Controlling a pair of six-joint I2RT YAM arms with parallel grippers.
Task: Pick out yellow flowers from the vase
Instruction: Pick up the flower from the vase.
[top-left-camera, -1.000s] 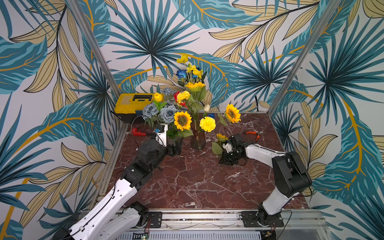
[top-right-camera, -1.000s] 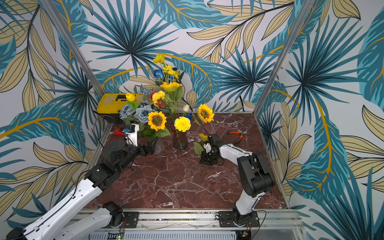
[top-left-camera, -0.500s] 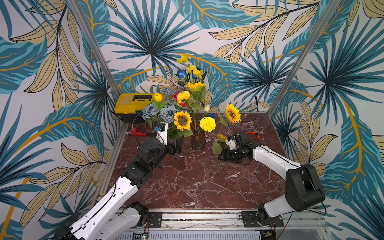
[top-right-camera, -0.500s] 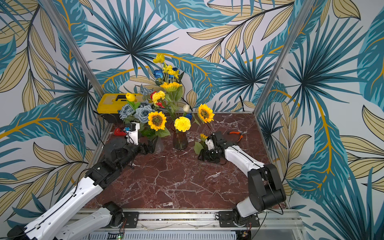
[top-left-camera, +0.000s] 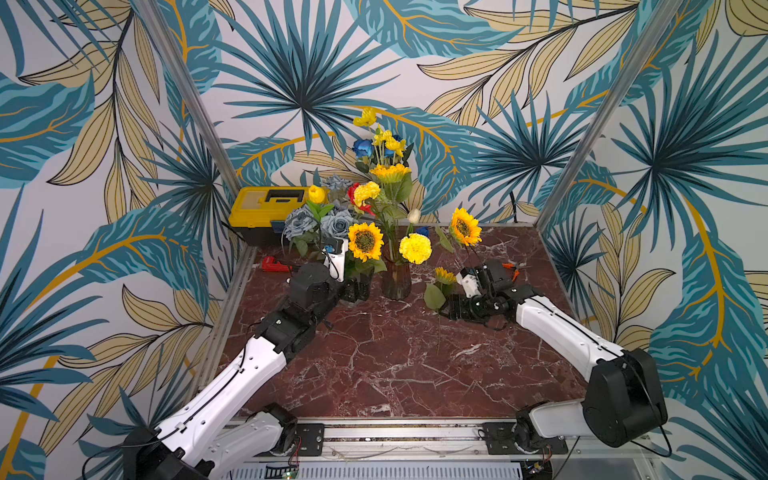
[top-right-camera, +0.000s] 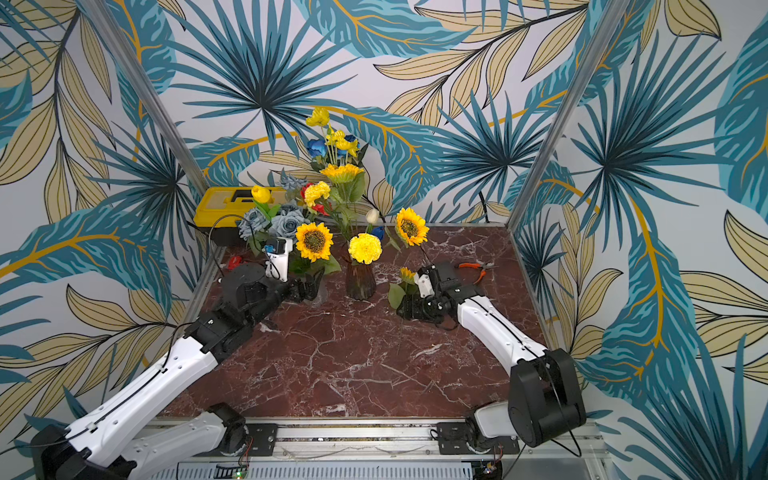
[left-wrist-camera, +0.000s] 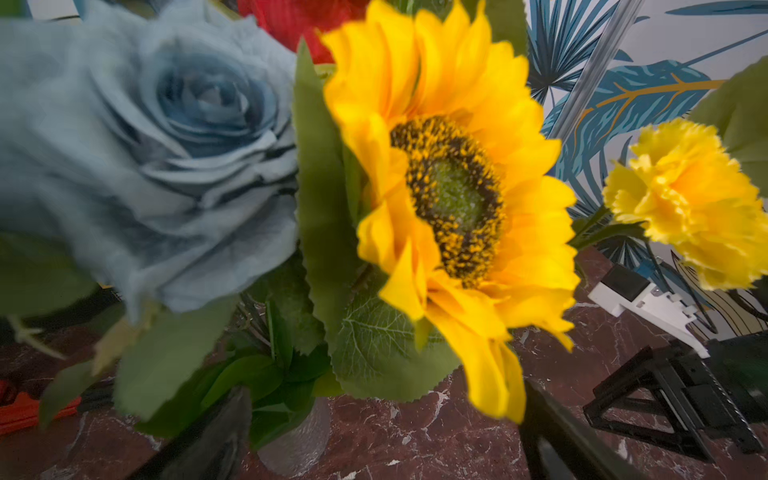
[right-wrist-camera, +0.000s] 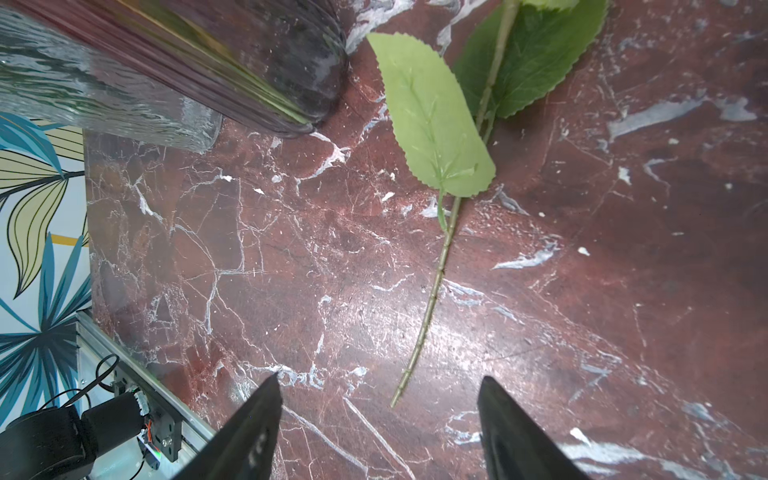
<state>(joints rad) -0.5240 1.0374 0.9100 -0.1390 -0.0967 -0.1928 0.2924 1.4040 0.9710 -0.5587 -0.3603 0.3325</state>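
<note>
Right end effector (right-wrist-camera: 378, 377) apart, empty, sunflower stem (right-wrist-camera: 432, 299) just ahead, left end effector (left-wrist-camera: 384, 399) wide apart, empty

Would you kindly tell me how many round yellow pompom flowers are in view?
2. The lower pompom hangs just above the dark vase; the upper pompom sits higher, beside a red flower. Foliage may hide more.

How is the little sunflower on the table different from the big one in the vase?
The little sunflower lies on the table; the big sunflower stands in a vase. The little one's head is smaller and sideways; the big one shows its dark centre. Both are yellow with green leaves.
</note>
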